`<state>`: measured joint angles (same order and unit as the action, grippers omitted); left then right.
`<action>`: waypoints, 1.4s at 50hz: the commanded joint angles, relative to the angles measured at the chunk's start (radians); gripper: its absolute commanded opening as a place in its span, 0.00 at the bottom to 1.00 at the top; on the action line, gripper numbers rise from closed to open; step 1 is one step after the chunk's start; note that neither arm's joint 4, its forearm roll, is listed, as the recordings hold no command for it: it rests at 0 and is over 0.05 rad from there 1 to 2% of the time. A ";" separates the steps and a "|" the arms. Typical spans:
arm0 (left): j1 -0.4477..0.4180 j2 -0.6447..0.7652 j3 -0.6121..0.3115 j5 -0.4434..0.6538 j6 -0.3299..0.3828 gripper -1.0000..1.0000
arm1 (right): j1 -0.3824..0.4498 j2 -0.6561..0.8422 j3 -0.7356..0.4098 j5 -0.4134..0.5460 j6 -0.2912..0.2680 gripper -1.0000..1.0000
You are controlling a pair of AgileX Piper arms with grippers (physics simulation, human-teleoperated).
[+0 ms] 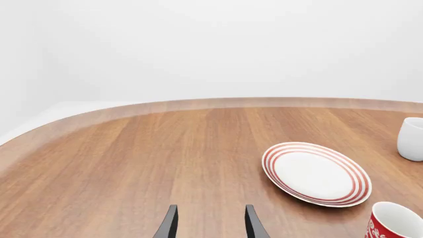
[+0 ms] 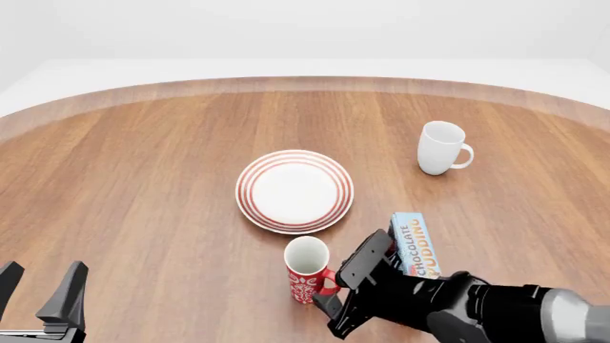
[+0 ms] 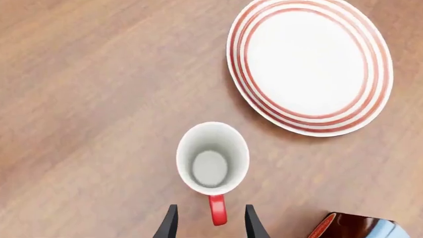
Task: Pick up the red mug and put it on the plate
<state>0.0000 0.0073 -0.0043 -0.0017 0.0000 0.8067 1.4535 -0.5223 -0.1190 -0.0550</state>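
Note:
The red mug (image 2: 307,270) stands upright on the table just in front of the plate (image 2: 294,190), a white plate with red rings. My right gripper (image 2: 327,300) is low beside the mug. In the right wrist view I look down into the mug (image 3: 212,158); its red handle (image 3: 217,209) lies between the open fingertips (image 3: 170,224), which do not touch it. The plate (image 3: 310,64) lies beyond the mug. My left gripper (image 2: 40,282) is open and empty at the near left. In the left wrist view it (image 1: 210,225) faces bare table, with the plate (image 1: 316,172) and mug (image 1: 395,222) off to one side.
A plain white mug (image 2: 441,148) stands at the far right, also in the left wrist view (image 1: 411,139). A chocolate pudding box (image 2: 416,244) lies right of the red mug, close to my right arm; its corner shows in the right wrist view (image 3: 360,226). The table's curved far edge (image 2: 305,82) runs across the back.

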 commanded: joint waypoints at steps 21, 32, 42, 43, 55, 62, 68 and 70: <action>0.000 0.000 0.000 0.000 0.000 1.00 | 0.015 0.074 0.031 -0.086 0.029 1.00; 0.000 0.000 0.000 0.000 0.000 1.00 | 0.017 0.072 0.023 -0.087 0.030 0.00; 0.000 0.000 0.000 0.000 0.000 1.00 | 0.011 0.058 0.026 -0.086 0.024 0.00; 0.000 0.000 0.000 0.000 0.000 1.00 | 0.007 0.056 0.026 -0.088 0.021 0.00; 0.000 0.000 0.000 0.000 0.000 1.00 | -0.005 -0.061 0.034 -0.028 -0.007 0.00; 0.000 0.000 0.000 0.000 0.000 1.00 | -0.008 -0.196 0.000 0.084 -0.047 0.00; 0.000 0.000 0.000 0.000 0.000 1.00 | -0.022 -0.260 -0.016 0.135 -0.072 0.00; 0.000 0.000 0.000 0.000 0.000 1.00 | -0.026 -0.269 -0.014 0.140 -0.075 0.00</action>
<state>0.0000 0.0073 -0.0043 -0.0017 0.0000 0.7962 1.2907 -0.5147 -0.0564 -0.1018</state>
